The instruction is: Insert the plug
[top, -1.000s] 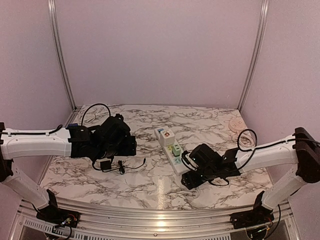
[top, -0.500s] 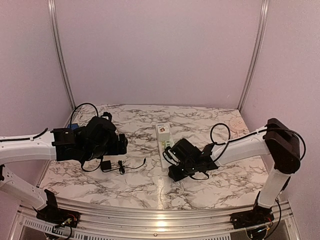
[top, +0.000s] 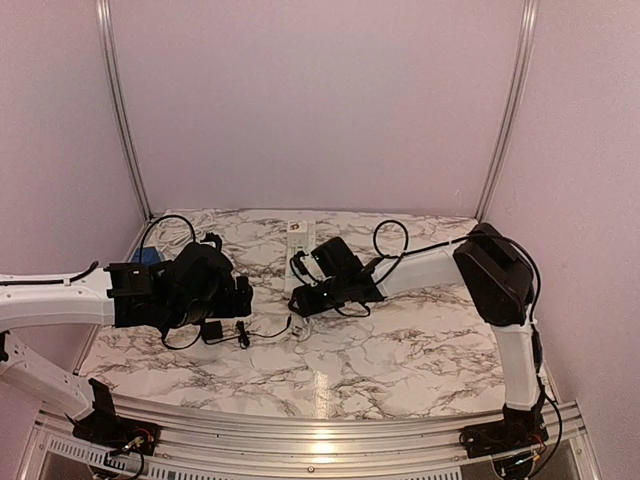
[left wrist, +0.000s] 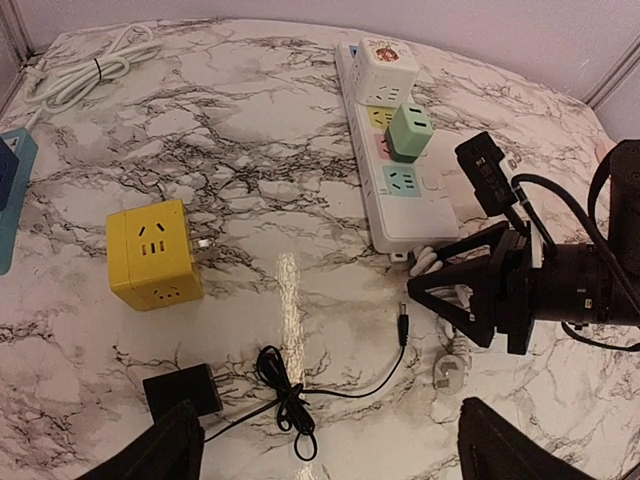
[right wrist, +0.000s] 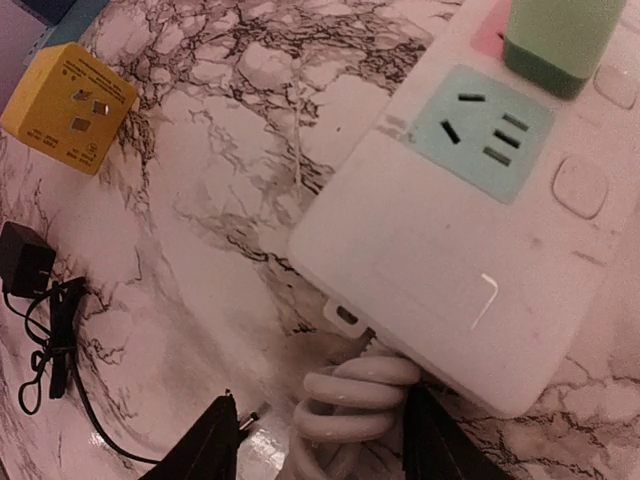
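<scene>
Below my left pincer (left wrist: 330,458), the black adapter (left wrist: 182,390)
Jaws spread, empty; adapter just ahead, off-centre, with the power strip (left wrist: 405,215) well beyond.

Table (left wrist: 250,150) is white marble w/ grey-black veins; power strip (left wrist: 400,215) is white w/ yellow, pink & teal socket panels, mint-green cube (left wrist: 410,132) & white cartoon-print cube (left wrist: 385,68) on the strip, yellow cube (left wrist: 153,254) & black adapter (left wrist: 182,390) beside the strip.
</scene>
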`<state>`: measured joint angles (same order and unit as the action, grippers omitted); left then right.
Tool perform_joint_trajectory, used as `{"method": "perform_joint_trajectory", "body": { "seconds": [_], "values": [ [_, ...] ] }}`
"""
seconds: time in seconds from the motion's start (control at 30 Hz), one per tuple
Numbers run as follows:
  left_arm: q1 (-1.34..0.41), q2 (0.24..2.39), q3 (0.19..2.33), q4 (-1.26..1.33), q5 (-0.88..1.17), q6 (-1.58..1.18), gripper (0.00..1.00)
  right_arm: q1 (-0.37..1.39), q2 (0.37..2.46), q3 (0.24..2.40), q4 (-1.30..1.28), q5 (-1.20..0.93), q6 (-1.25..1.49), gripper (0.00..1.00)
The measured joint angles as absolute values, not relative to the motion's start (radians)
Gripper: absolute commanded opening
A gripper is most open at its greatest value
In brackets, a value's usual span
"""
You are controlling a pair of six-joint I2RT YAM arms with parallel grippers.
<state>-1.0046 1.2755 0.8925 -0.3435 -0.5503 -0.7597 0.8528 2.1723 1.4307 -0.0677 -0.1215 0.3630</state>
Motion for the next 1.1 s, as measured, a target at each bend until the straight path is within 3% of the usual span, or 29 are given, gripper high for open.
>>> {"method": "perform_joint_trajectory", "body": {
  "seconds": [0.07,0.17,0.5,0.67,0.93,1.1],
  "values": [
    [-1.004,1.275,0.892,-0.344,-0.554,-0.759,0.98,0.843,2.166,1.428,-0.051,-0.174,0.345,0.63],
    [-0.998,1.287,0.896,-0.345,-0.562,-0.756,0.99,0.852,2.094,1.372,-0.028,-0.240,0.323,0.66],
    [-0.923,1.599,1.126,-0.345,-0.540,-0.682,0.99,0.871,1.538,1.090,0.000,-0.258,0.304,0.67],
    [-0.786,1.625,1.120,-0.347,-0.516,-0.659,0.99,0.873,1.324,0.936,-0.009,-0.198,0.310,0.67],
    [-0.559,1.679,1.138,-0.344,-0.486,-0.624,0.99,0.917,1.257,0.826,-0.054,-0.131,0.324,0.67],
    [-0.483,1.749,1.143,-0.341,-0.428,-0.622,0.82,0.939,1.255,0.826,-0.070,-0.105,0.325,0.67]
  ]
}}
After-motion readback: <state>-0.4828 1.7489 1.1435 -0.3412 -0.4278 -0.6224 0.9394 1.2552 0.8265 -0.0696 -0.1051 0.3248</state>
